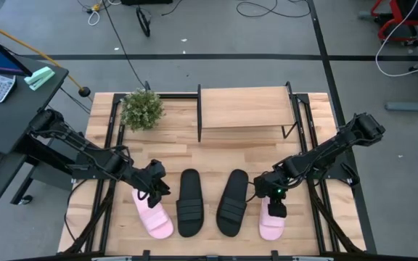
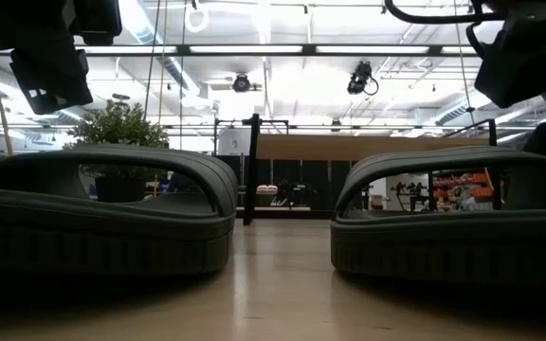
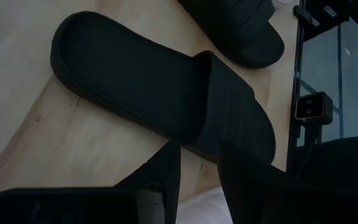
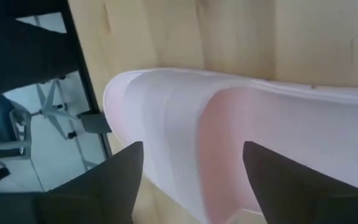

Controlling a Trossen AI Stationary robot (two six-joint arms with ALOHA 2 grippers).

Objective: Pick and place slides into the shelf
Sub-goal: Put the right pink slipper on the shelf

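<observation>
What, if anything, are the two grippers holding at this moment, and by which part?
Nothing is held. The right gripper hangs open over the right-hand pale pink ribbed-strap slide; the left gripper is open beside the left-hand pale pink slide, gripping nothing.

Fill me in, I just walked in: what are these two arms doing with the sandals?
Four slides lie in a row on the table: a pink slide, two black slides and another pink slide. The left gripper is over the first pink one, fingers apart. The right gripper hangs open above the other pink one, one finger toward the toe, the other over the footbed. The shelf behind holds no slides yet.
</observation>
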